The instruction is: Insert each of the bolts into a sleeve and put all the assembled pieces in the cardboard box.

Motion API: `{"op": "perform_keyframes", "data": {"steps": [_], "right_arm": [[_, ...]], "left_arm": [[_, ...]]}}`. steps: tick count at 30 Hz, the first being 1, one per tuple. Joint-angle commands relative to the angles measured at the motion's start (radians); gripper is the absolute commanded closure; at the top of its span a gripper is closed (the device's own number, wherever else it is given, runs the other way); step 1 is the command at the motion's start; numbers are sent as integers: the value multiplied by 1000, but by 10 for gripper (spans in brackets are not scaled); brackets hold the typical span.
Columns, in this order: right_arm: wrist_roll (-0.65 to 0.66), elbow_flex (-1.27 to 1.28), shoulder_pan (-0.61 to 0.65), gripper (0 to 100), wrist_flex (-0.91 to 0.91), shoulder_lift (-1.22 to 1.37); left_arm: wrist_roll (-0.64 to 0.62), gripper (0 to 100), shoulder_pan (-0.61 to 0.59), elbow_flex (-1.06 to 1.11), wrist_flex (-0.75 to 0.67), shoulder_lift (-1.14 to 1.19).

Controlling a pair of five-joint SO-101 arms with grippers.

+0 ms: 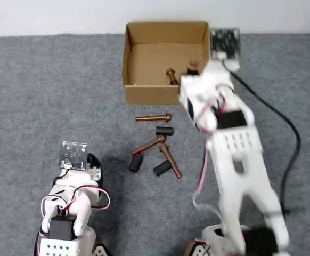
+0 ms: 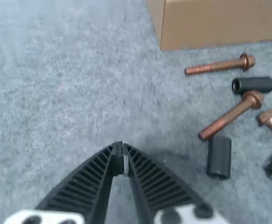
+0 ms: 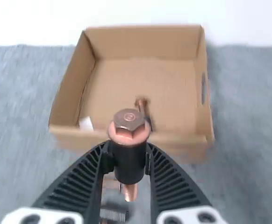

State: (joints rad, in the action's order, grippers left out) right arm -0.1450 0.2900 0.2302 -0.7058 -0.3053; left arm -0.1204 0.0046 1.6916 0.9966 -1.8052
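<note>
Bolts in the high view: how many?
5. Loose on the carpet: upper bolt, middle bolt, lower bolt. One boxed bolt in the cardboard box. One held bolt, sleeved, in the right gripper. The arm may hide more.

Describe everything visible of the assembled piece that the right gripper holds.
The assembled piece is a copper-coloured bolt with a hexagonal head, pushed through a black sleeve; its tip sticks out the other end. The right gripper is shut on the sleeve, holding it roughly upright by the cardboard box. Only the fingers touch it.
</note>
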Motion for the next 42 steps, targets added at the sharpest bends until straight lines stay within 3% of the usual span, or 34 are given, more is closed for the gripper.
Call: {"op": "perform_keyframes", "data": {"steps": [1, 12, 20, 24, 30, 42], "right_arm": [[-8, -267, -8, 991, 79, 209], [-3, -832, -25, 991, 76, 863], [117, -974, -50, 991, -21, 1144], [118, -1036, -44, 984, -120, 1194], [117, -1069, -44, 821, -246, 1205], [115, -1069, -4, 950, -493, 957]], "left_arm": [[3, 994, -21, -7, 5, 0], [3, 994, -21, -7, 11, 2], [3, 994, -21, -7, 11, 3], [3, 994, -21, -7, 11, 3], [3, 994, -21, -7, 11, 3], [3, 994, -23, -7, 12, 3]]}}
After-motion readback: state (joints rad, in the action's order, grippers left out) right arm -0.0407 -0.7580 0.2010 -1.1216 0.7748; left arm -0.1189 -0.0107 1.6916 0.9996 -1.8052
